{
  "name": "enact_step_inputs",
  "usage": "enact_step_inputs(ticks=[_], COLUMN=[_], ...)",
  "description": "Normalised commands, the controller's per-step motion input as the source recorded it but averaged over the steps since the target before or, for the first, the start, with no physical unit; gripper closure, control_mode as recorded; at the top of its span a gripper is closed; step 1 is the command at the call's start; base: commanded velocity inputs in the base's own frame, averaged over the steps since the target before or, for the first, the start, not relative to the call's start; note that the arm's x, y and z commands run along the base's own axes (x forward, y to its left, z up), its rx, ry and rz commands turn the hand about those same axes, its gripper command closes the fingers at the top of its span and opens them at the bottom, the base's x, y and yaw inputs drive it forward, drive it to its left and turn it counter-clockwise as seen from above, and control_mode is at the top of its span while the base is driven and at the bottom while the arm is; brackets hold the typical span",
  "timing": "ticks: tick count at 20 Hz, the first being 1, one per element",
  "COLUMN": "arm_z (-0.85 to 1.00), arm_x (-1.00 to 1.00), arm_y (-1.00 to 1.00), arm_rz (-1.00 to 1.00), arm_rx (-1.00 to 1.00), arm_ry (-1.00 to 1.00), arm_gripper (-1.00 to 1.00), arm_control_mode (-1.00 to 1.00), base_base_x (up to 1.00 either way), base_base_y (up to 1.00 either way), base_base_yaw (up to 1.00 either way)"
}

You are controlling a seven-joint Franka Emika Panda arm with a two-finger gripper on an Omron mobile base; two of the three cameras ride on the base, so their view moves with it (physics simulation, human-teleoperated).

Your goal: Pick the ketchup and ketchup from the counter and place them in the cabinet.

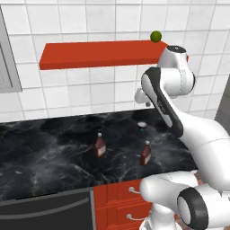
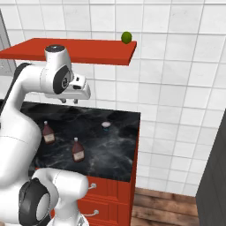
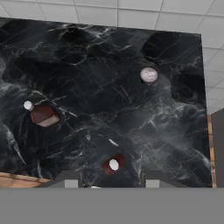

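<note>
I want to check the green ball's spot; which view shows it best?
The right base view: the green ball sits unobstructed on the red shelf near its right end. The left base view shows it too, just above the arm.

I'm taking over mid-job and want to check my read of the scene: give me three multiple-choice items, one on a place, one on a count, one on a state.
1. Where is the green ball?
A. On the counter beside the bottles
B. On the red shelf, near its right end
C. On the floor

2. How many ketchup bottles stand on the counter?
A. One
B. Two
C. Three

3. What is the claw doing?
A. Hanging empty above the counter
B. Clamped on a bottle
C. Resting on the shelf

Answers:
1. B: both base views show the ball on the red shelf, by its right end.
2. B: the left bottle and the right bottle stand upright and apart; the small round pale-topped thing behind them is no bottle.
3. A: the claw hangs below the shelf, well above the bottles, with nothing between its tips.
</note>
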Motion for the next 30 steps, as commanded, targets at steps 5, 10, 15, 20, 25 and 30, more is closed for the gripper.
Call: enact_step_inputs(ticks=[5,10,15,20,25,30], arm_z=[0.00,-0.10,-0.23,-0.27,-0.26,-0.30], arm_x=[-0.22,-0.42,-0.35,-0.24,-0.16,-0.03], arm_y=[0.00,0.00,0.06,0.11,0.06,0.01], arm_rz=[-0.01,-0.03,-0.03,-0.04,-0.07,-0.07], arm_rx=[0.00,0.00,-0.01,-0.04,-0.06,-0.05], arm_ry=[-0.01,-0.03,-0.02,0.00,0.00,0.00], arm_gripper=[-1.00,-1.00,-1.00,-1.00,-1.00,-1.00], arm_control_mode=[-1.00,-1.00,-1.00,-1.00,-1.00,-1.00], base_base_x=[0.00,0.00,0.00,0.00,0.00,0.00], base_base_y=[0.00,0.00,0.00,0.00,0.00,0.00], base_base_yaw=[0.00,0.00,0.00,0.00,0.00,0.00])
